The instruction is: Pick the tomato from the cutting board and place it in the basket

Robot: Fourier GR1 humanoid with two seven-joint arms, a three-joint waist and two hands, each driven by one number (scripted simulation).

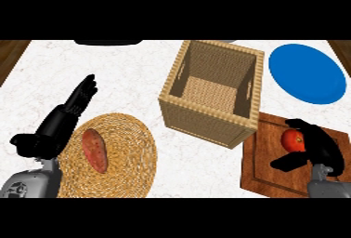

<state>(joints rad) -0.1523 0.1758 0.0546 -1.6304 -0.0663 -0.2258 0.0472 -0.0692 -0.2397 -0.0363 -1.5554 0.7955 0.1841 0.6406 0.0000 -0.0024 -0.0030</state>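
Tomato (293, 138) on cutting board (270, 169), lower right; right hand (321, 148) curled round it. Left hand (60, 122) lower left, fingers straight, beside woven mat (126, 155) carrying sweet potato (94, 150). Basket (212, 95) mid-counter. Blue plate (307, 73) far right.

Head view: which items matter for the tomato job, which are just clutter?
Job:
- tomato, right hand curled round it
- cutting board under it
- basket, nothing inside

Lying about:
- sweet potato on woven mat
- blue plate
- left hand, open, resting
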